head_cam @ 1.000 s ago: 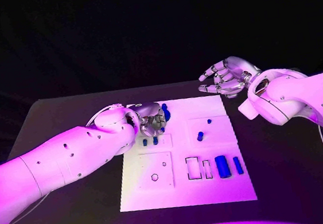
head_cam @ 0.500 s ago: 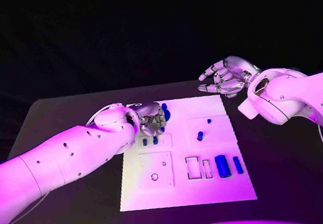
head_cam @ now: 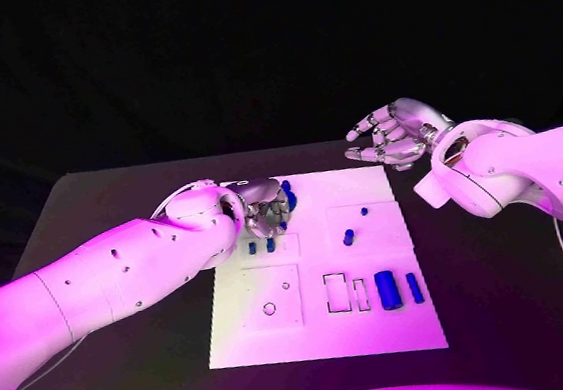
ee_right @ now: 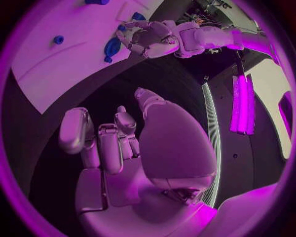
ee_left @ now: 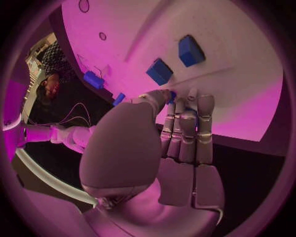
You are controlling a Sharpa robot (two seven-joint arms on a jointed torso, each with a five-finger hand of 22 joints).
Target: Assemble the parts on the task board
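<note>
The left hand (head_cam: 264, 216) pinches a small blue part (ee_left: 172, 95) at its fingertips, low over the upper left of the task board (head_cam: 327, 334). I'd say it should ease straight down and keep the piece square to its slot. Two blue blocks (ee_left: 174, 61) stand just beyond its fingers. The right hand (head_cam: 392, 138) hovers curled and empty over the tabletop (head_cam: 93, 201), off the board's upper right corner.

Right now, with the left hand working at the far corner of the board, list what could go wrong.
1. The left hand works at a blue part with its fingertips; the hold looks slight, so the part may slip.
2. Two blue blocks stand just beside those fingers and could get knocked.
3. The right hand hovers off the white board, holding nothing, so it cannot steady it.
</note>
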